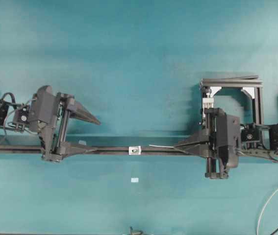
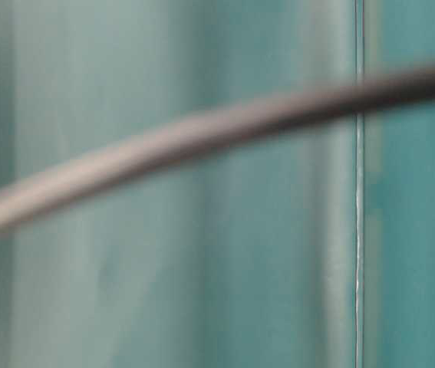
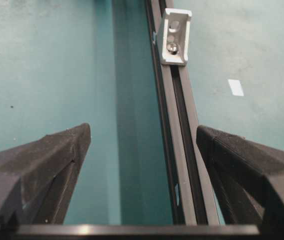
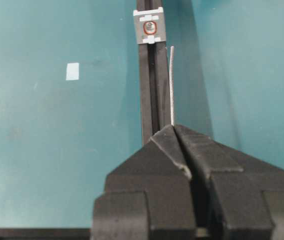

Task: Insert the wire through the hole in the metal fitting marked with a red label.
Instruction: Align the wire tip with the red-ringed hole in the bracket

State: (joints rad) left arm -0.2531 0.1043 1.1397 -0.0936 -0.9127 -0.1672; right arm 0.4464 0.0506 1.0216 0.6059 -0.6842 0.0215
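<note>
Teal counter [image 1: 139, 49] lies under everything. On it runs a long black rail [image 1: 109, 150], and the metal fitting [image 1: 135, 150] sits on the rail in the middle. In the right wrist view, a red ring circles its hole [image 4: 150, 27]. The wire [image 4: 171, 85] pokes out of the right gripper [image 4: 174, 131], whose fingers are pinched together on it. The wire's tip stops near the fitting, just beside the rail, not in the hole. The left gripper [image 3: 142, 145] is spread wide apart around the rail, holding nothing. A small white tag [image 1: 135, 180] lies on the counter nearby.
</note>
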